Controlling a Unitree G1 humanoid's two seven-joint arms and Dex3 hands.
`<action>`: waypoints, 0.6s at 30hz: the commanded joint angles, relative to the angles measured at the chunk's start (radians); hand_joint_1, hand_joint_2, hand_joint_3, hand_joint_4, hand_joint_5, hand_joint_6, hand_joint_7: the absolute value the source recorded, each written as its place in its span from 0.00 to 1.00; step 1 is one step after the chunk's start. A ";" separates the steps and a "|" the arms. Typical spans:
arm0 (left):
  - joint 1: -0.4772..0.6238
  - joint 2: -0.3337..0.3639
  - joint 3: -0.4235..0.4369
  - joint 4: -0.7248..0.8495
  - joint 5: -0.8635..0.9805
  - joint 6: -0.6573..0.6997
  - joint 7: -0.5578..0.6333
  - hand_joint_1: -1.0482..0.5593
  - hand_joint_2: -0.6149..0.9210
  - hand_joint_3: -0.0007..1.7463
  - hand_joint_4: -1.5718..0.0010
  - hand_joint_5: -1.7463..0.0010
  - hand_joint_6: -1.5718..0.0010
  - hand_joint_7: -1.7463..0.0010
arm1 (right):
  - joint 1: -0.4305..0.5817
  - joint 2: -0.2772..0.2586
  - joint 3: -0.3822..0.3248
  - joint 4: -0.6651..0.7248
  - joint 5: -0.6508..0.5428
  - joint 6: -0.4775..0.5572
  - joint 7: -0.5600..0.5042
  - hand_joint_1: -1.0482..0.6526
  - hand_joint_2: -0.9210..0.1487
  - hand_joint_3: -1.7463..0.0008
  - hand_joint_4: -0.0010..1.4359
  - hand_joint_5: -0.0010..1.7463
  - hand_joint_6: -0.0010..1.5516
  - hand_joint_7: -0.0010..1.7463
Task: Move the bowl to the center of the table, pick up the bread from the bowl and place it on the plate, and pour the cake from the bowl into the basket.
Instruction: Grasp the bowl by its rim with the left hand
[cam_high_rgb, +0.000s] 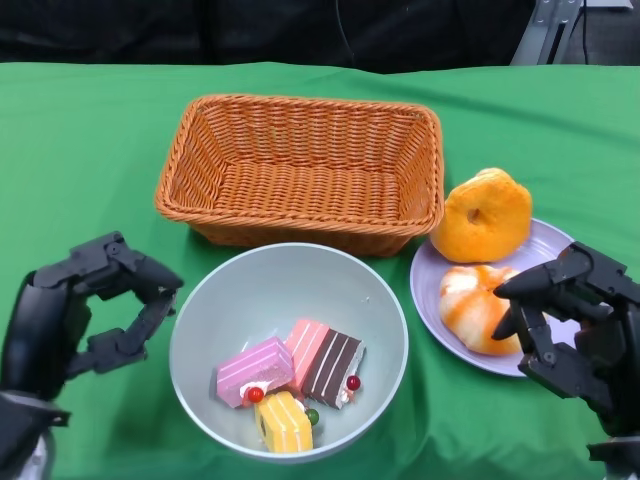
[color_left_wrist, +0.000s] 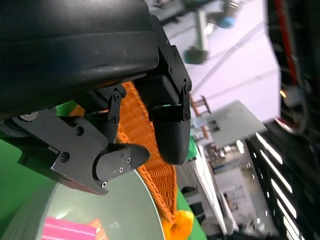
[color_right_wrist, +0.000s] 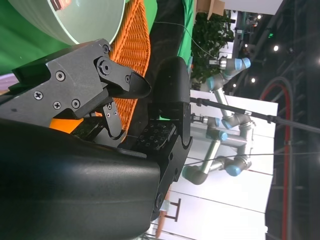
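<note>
A pale green bowl (cam_high_rgb: 250, 290) sits at the table's centre front, holding several small cake pieces (cam_high_rgb: 290, 375) in pink, brown and yellow. Right of it, a lilac plate (cam_high_rgb: 545, 245) carries two orange breads (cam_high_rgb: 482, 215), one leaning on the far rim and one striped (cam_high_rgb: 470, 305) nearer me. An empty wicker basket (cam_high_rgb: 300, 165) stands behind the bowl. My left hand (cam_high_rgb: 85, 315) hovers just left of the bowl, fingers apart, holding nothing. My right hand (cam_high_rgb: 570, 320) hangs over the plate's near right edge, also empty with fingers apart. The bowl's rim (color_right_wrist: 95, 25) and basket (color_left_wrist: 145, 135) show in the wrist views.
Green cloth (cam_high_rgb: 90, 150) covers the table. Dark background and a metal stand (cam_high_rgb: 555, 30) lie beyond the far edge. Other robot arms (color_right_wrist: 225, 135) appear in the room behind.
</note>
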 joint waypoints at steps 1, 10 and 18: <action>0.008 0.105 -0.016 -0.034 0.063 -0.084 -0.024 0.51 0.85 0.23 0.59 0.61 0.49 0.92 | -0.002 0.009 -0.026 -0.014 -0.006 0.003 -0.006 0.57 0.23 0.53 0.59 0.86 0.53 0.61; -0.009 0.310 -0.021 -0.031 0.331 -0.403 0.031 0.33 0.92 0.00 0.65 0.90 0.58 1.00 | -0.016 0.039 -0.045 -0.002 -0.009 0.015 -0.006 0.57 0.25 0.49 0.58 0.88 0.52 0.64; -0.095 0.365 -0.061 0.085 0.446 -0.606 0.058 0.24 0.91 0.00 0.60 0.92 0.58 1.00 | -0.025 0.068 -0.065 0.014 -0.028 0.003 -0.031 0.55 0.31 0.43 0.60 0.87 0.53 0.64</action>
